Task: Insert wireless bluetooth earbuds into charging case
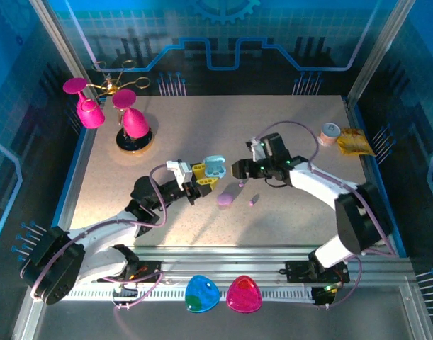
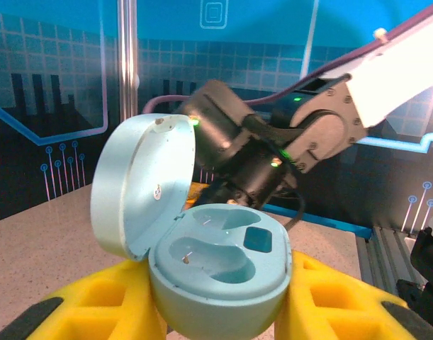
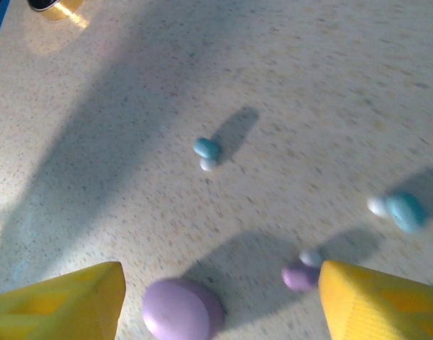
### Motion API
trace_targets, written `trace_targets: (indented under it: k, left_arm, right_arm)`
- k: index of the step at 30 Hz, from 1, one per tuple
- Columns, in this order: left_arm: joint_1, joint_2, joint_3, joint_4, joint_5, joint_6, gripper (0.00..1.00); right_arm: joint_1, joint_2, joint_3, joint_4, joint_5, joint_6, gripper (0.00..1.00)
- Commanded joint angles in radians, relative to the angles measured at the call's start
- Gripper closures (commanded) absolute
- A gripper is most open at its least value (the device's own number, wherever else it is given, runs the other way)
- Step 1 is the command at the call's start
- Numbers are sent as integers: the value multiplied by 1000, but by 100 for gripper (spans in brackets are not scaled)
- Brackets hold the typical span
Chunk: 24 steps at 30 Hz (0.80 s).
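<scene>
Four tiny stubby earbuds lie loose on my speckled bench (image 3: pixel 329 85): a pale blue earbud (image 3: pixel 205 149), a second pale blue earbud (image 3: pixel 404 211), and two light purple earbuds (image 3: pixel 299 276) near the closed purple pebble-shaped case (image 3: pixel 181 308). The right gripper (image 3: pixel 220 301) hovers over them, jaws spread. The left gripper (image 2: pixel 220 312) jaws pinch the open pale blue charging case (image 2: pixel 223 262).

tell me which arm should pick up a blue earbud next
Right, probably. The left gripper is shut on the open blue case, holding it up. The right gripper is open above the table, with a blue earbud lying loose below it.
</scene>
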Motion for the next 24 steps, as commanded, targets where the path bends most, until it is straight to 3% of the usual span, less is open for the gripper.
trace_targets:
  k: [1,13,24]
  left_arm:
    - [8,-20,-7,42,-2,15,80]
    - [8,-7,-7,46,1,-16,80]
    - [8,-21,-4,21,7,-15,80]
  right_arm:
    - [43,109,107,-17,-79,-47,29]
    - [95,450,387,-38,-182,-51,31]
    - [104,600,514,-88,-243,-86,31]
